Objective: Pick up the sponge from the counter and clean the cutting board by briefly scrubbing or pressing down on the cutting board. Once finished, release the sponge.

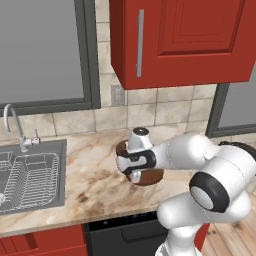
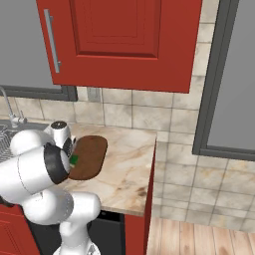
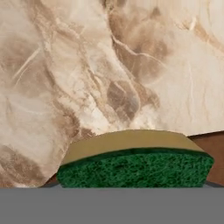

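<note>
My hand [image 2: 73,158] clenched the sponge [image 3: 134,164], seemingly over the cutting board's [image 2: 89,155] near edge on the desk [image 1: 95,170]. My own arm blocked the board; the sink [image 1: 30,180] lay leftward.

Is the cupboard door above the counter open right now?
No, the red cupboard door sits flush and closed above the counter, its handle vertical.

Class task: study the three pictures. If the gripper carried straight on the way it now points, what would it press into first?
Most likely the cutting board: the jaws hold the sponge pointing down, with brown board edge just under it and counter beyond. Depth is unclear.
</note>
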Controlling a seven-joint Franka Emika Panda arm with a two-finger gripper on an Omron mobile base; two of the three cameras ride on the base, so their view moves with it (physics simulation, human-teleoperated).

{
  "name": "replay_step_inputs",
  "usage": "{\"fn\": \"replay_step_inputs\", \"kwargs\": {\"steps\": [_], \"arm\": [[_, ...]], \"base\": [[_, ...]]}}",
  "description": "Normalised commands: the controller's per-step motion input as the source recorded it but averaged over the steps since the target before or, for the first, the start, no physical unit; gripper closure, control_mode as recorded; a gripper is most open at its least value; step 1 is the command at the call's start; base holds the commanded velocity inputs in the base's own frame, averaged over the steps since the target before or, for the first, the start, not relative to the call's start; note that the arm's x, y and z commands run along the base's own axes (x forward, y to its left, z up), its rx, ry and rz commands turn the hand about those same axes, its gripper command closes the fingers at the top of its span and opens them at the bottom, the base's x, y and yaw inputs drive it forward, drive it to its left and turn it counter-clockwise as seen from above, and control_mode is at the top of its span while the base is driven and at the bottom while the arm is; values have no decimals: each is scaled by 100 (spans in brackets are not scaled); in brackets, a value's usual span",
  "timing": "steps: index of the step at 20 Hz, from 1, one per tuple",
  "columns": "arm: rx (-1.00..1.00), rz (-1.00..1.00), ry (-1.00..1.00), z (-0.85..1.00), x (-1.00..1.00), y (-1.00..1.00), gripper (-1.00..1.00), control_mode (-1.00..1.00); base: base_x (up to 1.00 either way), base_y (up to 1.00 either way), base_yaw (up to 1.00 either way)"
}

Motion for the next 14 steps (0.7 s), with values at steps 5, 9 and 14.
{"fn": "replay_step_inputs", "kwargs": {"steps": [5, 9, 14], "arm": [[11, -10, 16, 4, -40, -33, 100, -100], [2, -11, 13, 20, -2, -55, 100, -100], [0, -10, 12, 19, 3, -61, 100, -100]], "base": [[0, 0, 0], [0, 0, 0], [0, 0, 0]]}}
